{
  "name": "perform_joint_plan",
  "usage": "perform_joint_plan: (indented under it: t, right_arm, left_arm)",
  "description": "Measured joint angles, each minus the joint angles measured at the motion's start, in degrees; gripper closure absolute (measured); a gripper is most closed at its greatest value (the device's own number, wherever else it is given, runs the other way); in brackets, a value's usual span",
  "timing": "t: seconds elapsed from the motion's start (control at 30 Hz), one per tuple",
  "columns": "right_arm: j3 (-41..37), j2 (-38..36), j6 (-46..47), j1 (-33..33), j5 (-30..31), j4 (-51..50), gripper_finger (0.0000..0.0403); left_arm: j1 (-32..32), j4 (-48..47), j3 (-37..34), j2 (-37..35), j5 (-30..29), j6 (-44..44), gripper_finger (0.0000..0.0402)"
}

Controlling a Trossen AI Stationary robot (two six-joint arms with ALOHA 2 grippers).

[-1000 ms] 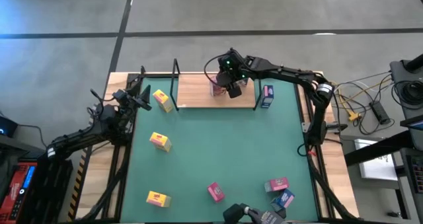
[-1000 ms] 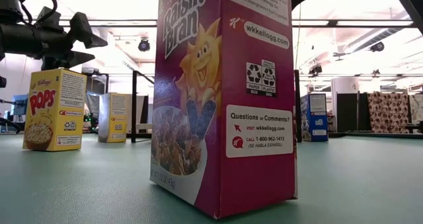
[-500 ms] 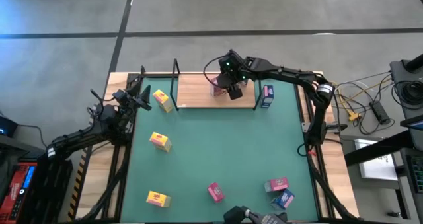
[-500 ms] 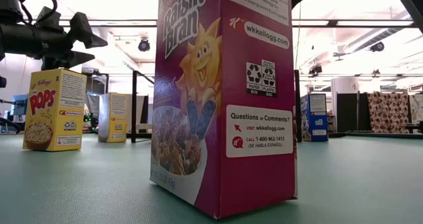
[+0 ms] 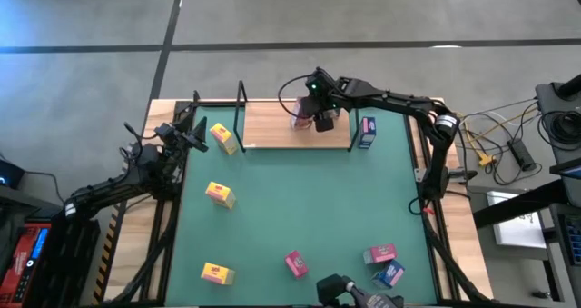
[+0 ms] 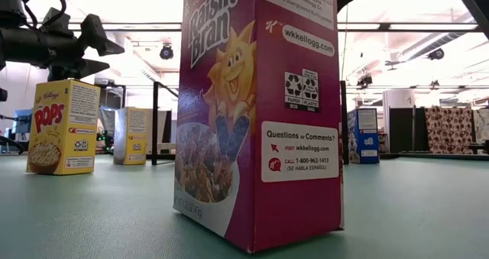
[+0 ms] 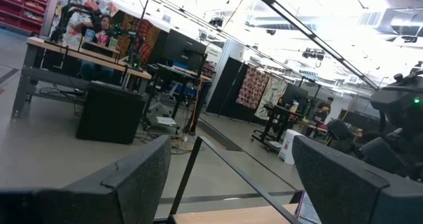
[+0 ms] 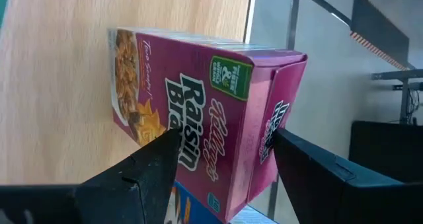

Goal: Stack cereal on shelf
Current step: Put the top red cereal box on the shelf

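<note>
High view: right gripper [image 5: 316,119] over the wooden shelf [image 5: 272,126], above a pink box [image 5: 300,119]; left gripper [image 5: 186,131] parked at the table's left edge; yellow boxes [image 5: 219,194] and a blue box [image 5: 367,132] scattered on the green table [image 5: 300,208].

Low view: a pink Raisin Bran box [image 6: 256,114] up close, two yellow boxes and a blue box behind.

Left wrist view: fingers [image 7: 142,178] spread wide, holding nothing.

Right wrist view: fingers [image 8: 155,161] open at the pink box, lying on the shelf.
</note>
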Motion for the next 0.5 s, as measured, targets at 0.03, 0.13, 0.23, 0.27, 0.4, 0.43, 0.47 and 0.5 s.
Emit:
perform_joint_plan:
  t: [0.03,0.13,0.23,0.27,0.4,0.43,0.47,0.5]
  right_arm:
    - [0.0,0.0,0.1,0.1,0.0,0.2,0.0172]
    - [0.0,0.0,0.4,0.3,-0.3,0.4,0.0172]
    - [0.0,0.0,0.3,1.1,-0.7,0.7,0.0172]
    - [0.0,0.1,0.3,1.5,-0.7,0.9,0.0172]
    - [0.0,0.1,0.3,3.1,-0.8,0.9,0.0172]
    - [0.0,0.1,0.3,3.6,-0.4,0.9,0.0172]
    - [0.0,0.1,0.2,4.2,0.0,0.9,0.0172]
    - [0.0,0.1,0.1,4.6,0.4,0.9,0.0172]
  left_arm:
    - [0.0,0.0,0.0,0.0,0.0,0.0,0.0102]
    - [0.0,0.0,0.0,0.0,0.0,0.0,0.0102]
    - [0.0,0.0,0.0,0.0,0.0,0.0,0.0102]
    - [0.0,0.0,0.0,0.0,0.0,0.0,0.0102]
    - [0.0,0.0,0.0,0.0,0.0,0.0,0.0102]
    - [0.0,0.0,0.0,0.0,0.0,0.0,0.0102]
    - [0.0,0.0,0.0,0.0,0.0,0.0,0.0102]
    - [0.0,0.0,0.0,0.0,0.0,0.0,0.0102]
